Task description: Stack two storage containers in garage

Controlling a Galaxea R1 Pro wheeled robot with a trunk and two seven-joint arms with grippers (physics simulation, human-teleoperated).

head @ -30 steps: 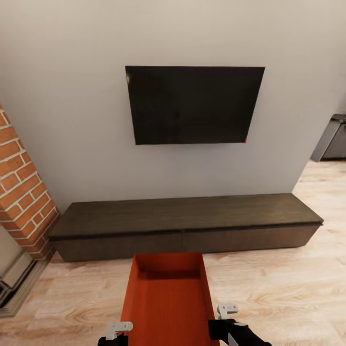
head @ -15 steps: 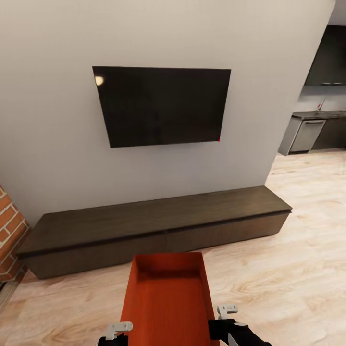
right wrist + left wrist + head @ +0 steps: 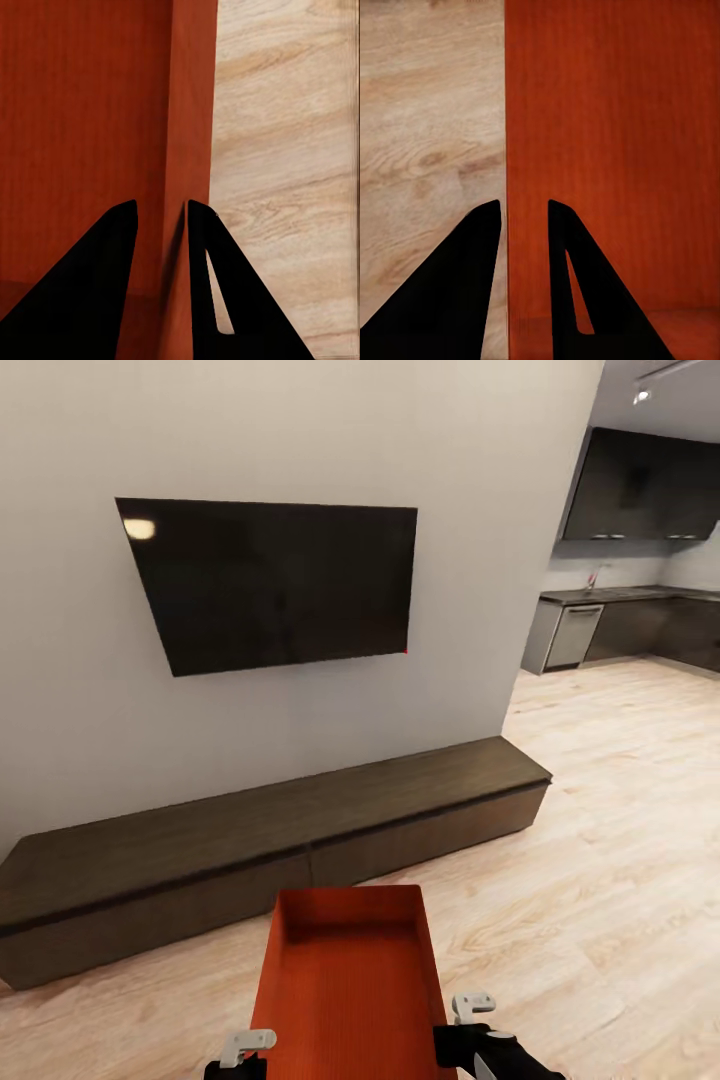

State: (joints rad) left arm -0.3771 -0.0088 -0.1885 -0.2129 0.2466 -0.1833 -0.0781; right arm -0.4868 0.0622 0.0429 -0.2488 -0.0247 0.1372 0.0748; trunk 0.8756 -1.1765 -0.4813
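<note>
Bin [image 3: 350, 980]: one, orange-red, riding above the wood floor [image 3: 600, 860], long axis pointing ahead toward the cabinet [image 3: 250, 840]. Left gripper [image 3: 523, 214] is pinching its left wall, right gripper [image 3: 161, 214] its right wall, seemingly both firmly. Second bin: unlocated.

Bright even light; glare spot on TV [image 3: 139, 528].

Both arms reach forward at the near edge of the head view, side by side. The left gripper [image 3: 247, 1045] is closed on the left wall of the orange-red container [image 3: 345, 985], one finger on each side of it. The right gripper [image 3: 472, 1008] pinches the right wall the same way.
</note>
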